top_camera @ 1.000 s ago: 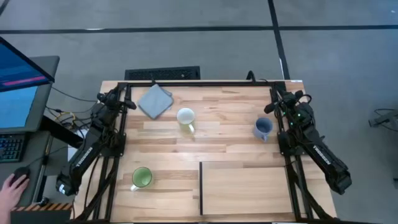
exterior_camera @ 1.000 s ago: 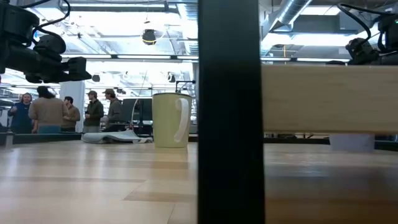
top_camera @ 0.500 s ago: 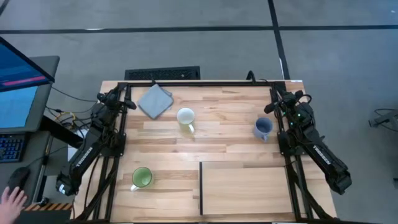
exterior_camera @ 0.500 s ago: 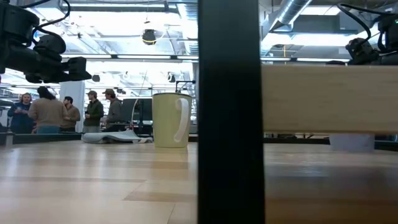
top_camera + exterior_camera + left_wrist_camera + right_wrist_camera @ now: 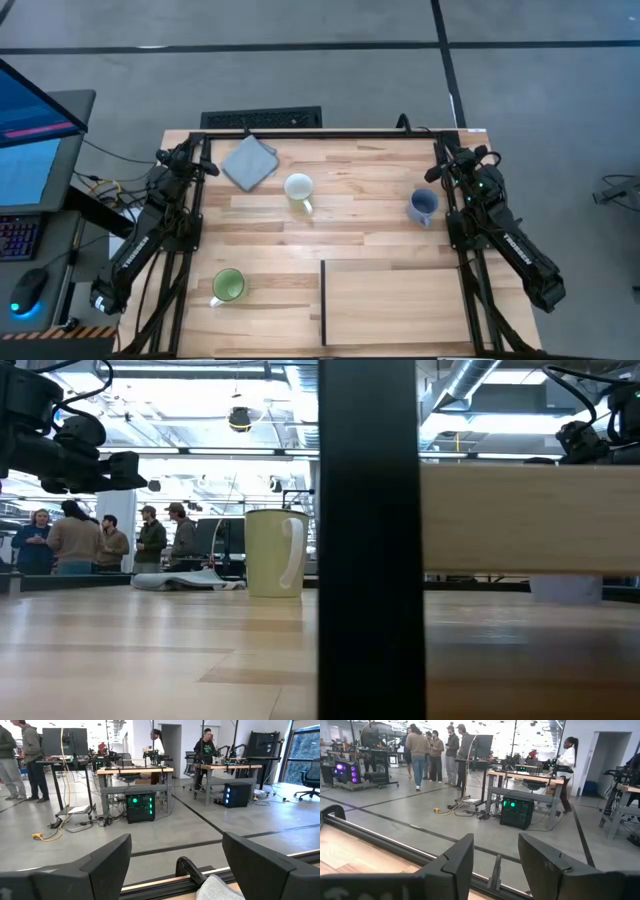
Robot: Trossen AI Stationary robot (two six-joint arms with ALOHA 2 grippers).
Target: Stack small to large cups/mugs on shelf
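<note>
Practically nothing on the table has changed over the last second. My left gripper (image 5: 205, 166) and my right gripper (image 5: 441, 170) hold the same raised stations at the table's far corners, and the three mugs sit where they sat. The only difference lies off the table: a person's hand that rested by the mouse near the keyboard is now gone. I judge from this that the task has not begun and that no step is under way.

Gripper state: the left wrist view shows my left fingers (image 5: 107, 857) spread wide with nothing between them. The right wrist view shows my right fingers (image 5: 455, 857) likewise parted and empty.

Positions, taken from the shelf (image 5: 390, 300), which stands raised at the near right of the table with its dark strip on the edge facing the table's middle:
- the blue-grey mug (image 5: 422, 206) stands just beyond the shelf's far edge, toward its right end, and close to my right arm;
- the cream-white mug (image 5: 298, 188) stands farther off, beyond the shelf's far left corner;
- the green mug (image 5: 228, 286) stands well to the left of the dark strip;
- a grey folded cloth (image 5: 248, 161) lies farthest away, near my left gripper.

No mug touches the shelf, so all of the stacking remains to be done.
</note>
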